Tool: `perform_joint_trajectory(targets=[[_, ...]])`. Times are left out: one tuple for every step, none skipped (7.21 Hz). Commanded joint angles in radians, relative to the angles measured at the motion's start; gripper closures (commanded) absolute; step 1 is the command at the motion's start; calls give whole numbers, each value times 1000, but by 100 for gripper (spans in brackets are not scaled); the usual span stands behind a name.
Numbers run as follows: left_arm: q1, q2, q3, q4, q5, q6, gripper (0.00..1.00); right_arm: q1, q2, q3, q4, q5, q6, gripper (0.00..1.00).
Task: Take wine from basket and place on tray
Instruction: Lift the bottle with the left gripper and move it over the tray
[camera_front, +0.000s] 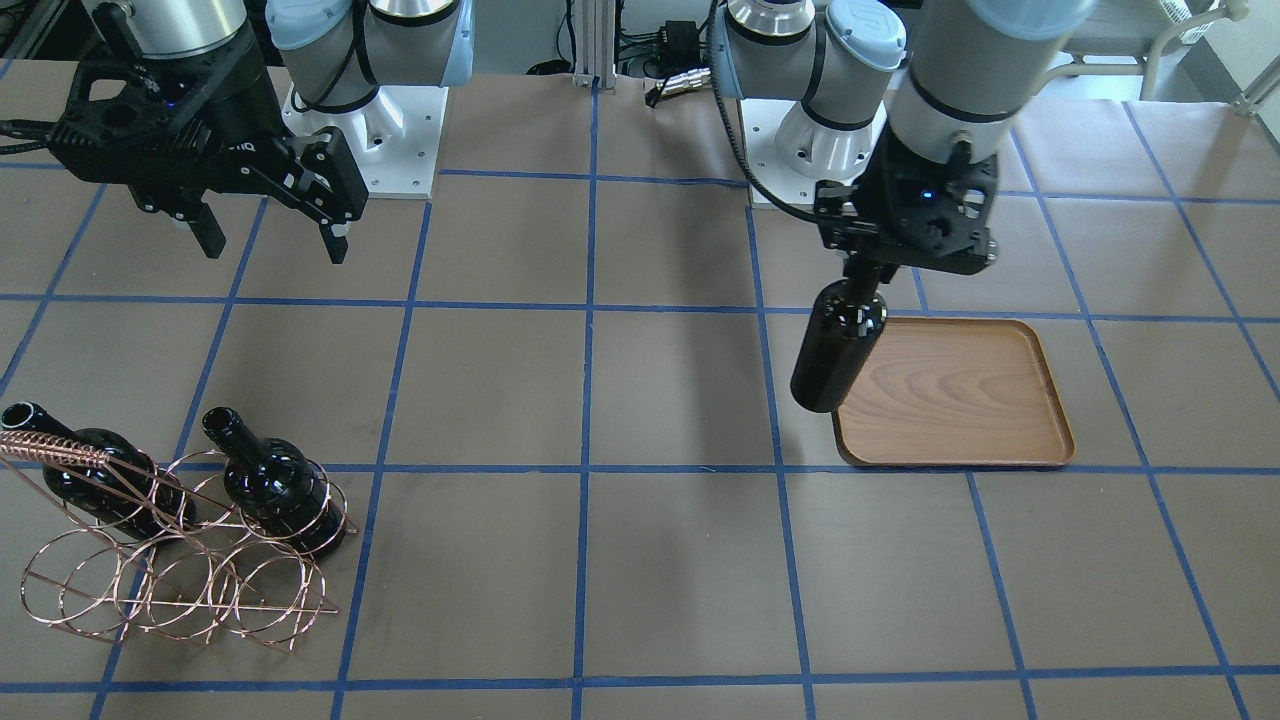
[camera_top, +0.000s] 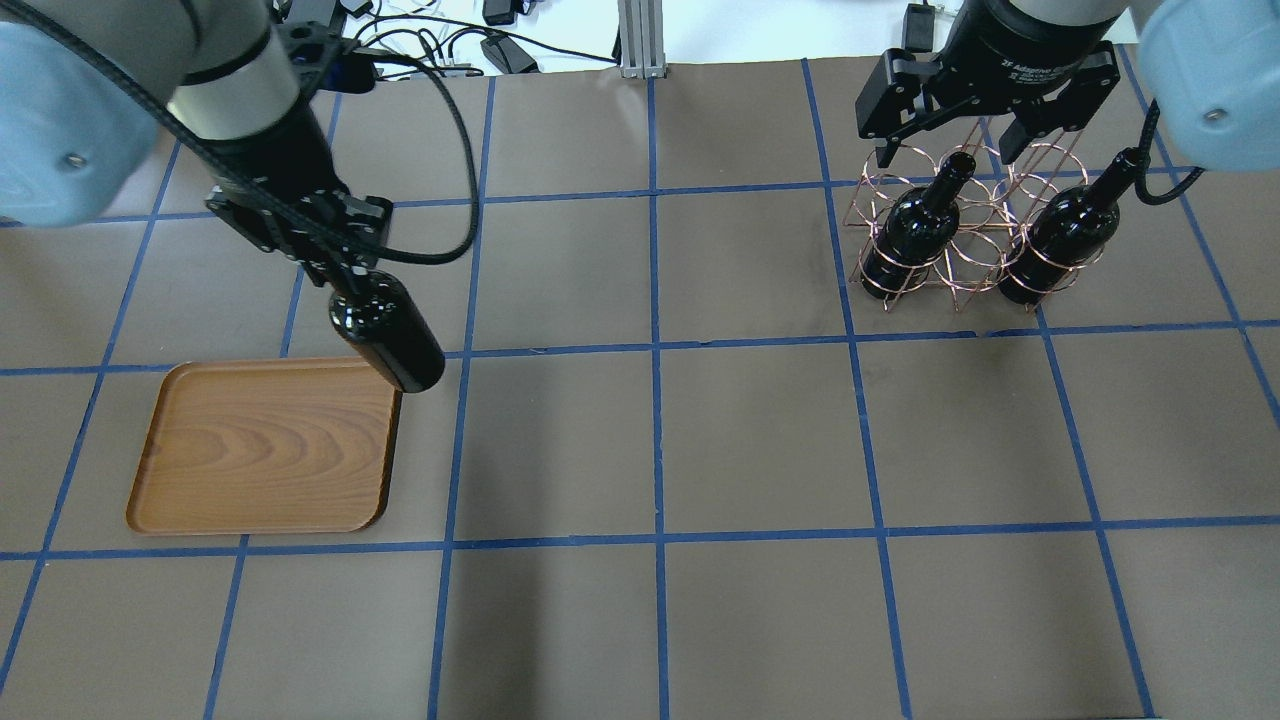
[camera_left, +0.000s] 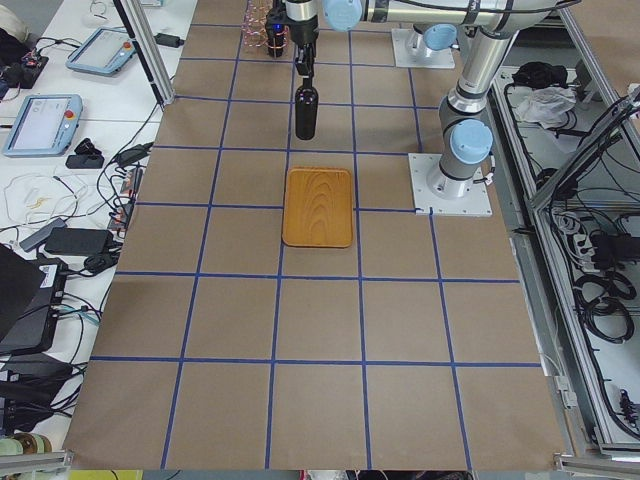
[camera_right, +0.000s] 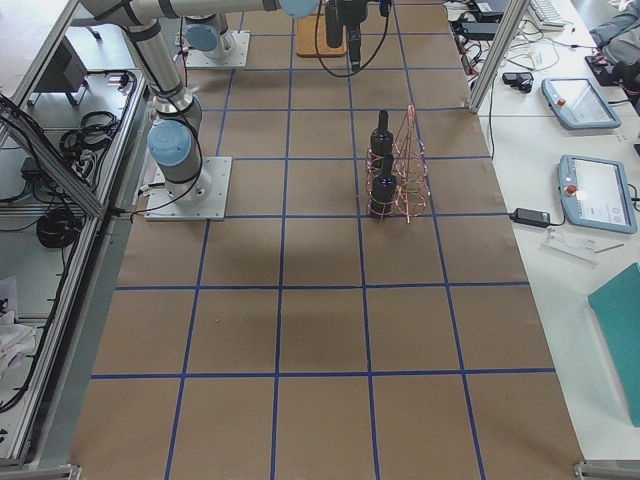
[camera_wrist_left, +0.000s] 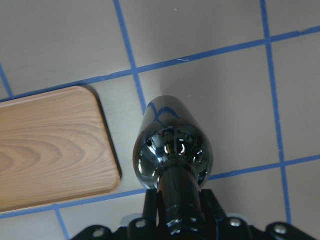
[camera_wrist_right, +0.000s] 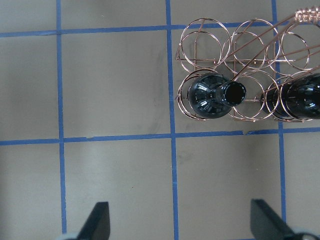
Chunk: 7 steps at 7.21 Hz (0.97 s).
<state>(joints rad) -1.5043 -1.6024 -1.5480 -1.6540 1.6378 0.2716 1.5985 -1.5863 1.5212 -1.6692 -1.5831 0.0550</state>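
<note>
The wine (camera_wrist_left: 172, 160) fills the left wrist view, its narrow neck clamped in the left jaws and its glossy dark body hanging base down. From that view its base sits over bare desk (camera_top: 760, 440), just beside a rounded corner of the tray (camera_wrist_left: 50, 145) and not above the wood. In the overhead view the wine (camera_top: 388, 335) hangs at the tray's edge on the side facing the basket (camera_top: 960, 260), and its lower end overlaps the tray's corner in the picture. The front view shows the same overlap from the other side, so the bottle looks raised off the desk. The tray (camera_top: 260, 450) lies flat and holds nothing.

Well apart, on the robot's right, the basket stands on the desk with its coiled handle (camera_front: 40, 445) at one end. Two more bottles (camera_top: 915, 235) (camera_top: 1065, 240) stand neck up in its rings, in the row nearer the robot; the rings of the farther row are unfilled. The right jaws are spread wide and grip nothing. They hover above the desk on the robot's side of the basket, and their fingertips (camera_wrist_right: 100, 220) show far apart at the bottom of the right wrist view. Blue tape lines (camera_top: 655, 350) divide the brown desk into squares.
</note>
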Motion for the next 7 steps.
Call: perform_joint_trajectory(targets=[[230, -5, -6, 2, 5, 228, 100, 0, 0, 1, 2, 2, 2, 0], [296, -22, -17, 2, 2, 309, 100, 0, 0, 1, 2, 2, 2, 0], [349, -22, -53, 8, -1, 375, 100, 0, 0, 1, 2, 2, 2, 0], [380, -27, -91, 20, -3, 374, 100, 0, 0, 1, 0, -1, 0, 0], [383, -28, -130, 66, 2, 377, 100, 0, 0, 1, 0, -1, 2, 0], [384, -40, -153, 104, 5, 377, 100, 0, -1, 1, 0, -1, 2, 0], [386, -56, -155, 106, 4, 374, 100, 0, -1, 1, -1, -1, 2, 0]])
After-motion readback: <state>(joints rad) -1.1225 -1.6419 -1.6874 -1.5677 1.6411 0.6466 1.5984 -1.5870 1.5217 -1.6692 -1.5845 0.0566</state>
